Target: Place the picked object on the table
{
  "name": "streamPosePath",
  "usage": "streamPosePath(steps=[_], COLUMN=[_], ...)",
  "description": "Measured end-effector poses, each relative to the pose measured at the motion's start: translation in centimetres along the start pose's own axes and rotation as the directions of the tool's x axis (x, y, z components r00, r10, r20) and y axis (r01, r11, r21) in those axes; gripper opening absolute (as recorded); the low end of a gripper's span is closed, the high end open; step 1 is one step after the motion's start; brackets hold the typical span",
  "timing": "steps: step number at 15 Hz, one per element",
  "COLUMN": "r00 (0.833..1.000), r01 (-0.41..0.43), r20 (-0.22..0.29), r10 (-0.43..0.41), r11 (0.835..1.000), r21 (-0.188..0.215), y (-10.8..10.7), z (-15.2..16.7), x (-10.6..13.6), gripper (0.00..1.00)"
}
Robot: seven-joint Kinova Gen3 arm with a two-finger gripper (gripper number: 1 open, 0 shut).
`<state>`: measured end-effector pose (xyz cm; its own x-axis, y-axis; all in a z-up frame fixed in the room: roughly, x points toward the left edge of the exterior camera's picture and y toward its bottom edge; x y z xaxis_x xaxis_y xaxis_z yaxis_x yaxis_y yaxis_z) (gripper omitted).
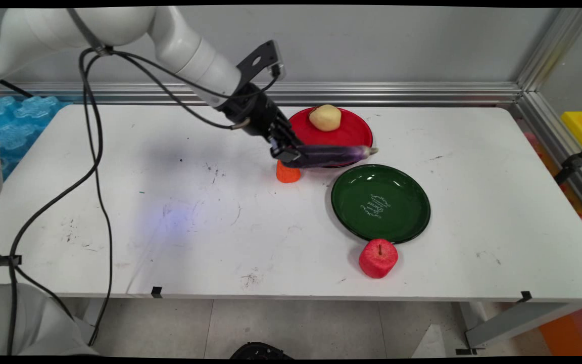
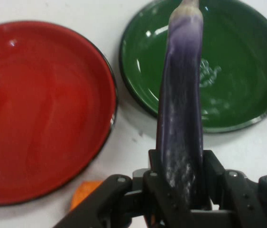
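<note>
An orange carrot piece [image 1: 288, 173] stands on the white table [image 1: 170, 202], and just above it the gripper [image 1: 288, 153] pinches one end of a purple eggplant [image 1: 332, 154], its fingers [image 2: 158, 190] pressed on both sides. The eggplant is held level in the air, reaching right over the near rim of the red plate [image 1: 346, 132], which holds a yellowish potato [image 1: 325, 117]. To the right and nearer the camera lies the green plate [image 1: 380, 202], with a red apple [image 1: 378, 258] just beside its near edge.
</note>
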<state>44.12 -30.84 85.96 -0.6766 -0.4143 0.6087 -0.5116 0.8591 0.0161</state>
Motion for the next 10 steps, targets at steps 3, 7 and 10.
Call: streamPosePath(steps=[3,7,10], r00=[1.0,0.999,0.999], r01=[-0.01,-0.018,-0.028], r20=[0.02,0.032,0.036], r10=[0.01,0.019,0.029], r11=[1.0,1.0,1.0], r21=[-0.009,-0.01,-0.009], y=[0.7,1.1,1.2], z=[-0.5,-0.5,0.1], x=[-1.2,-2.3,-3.1], gripper=[0.0,0.0,0.0])
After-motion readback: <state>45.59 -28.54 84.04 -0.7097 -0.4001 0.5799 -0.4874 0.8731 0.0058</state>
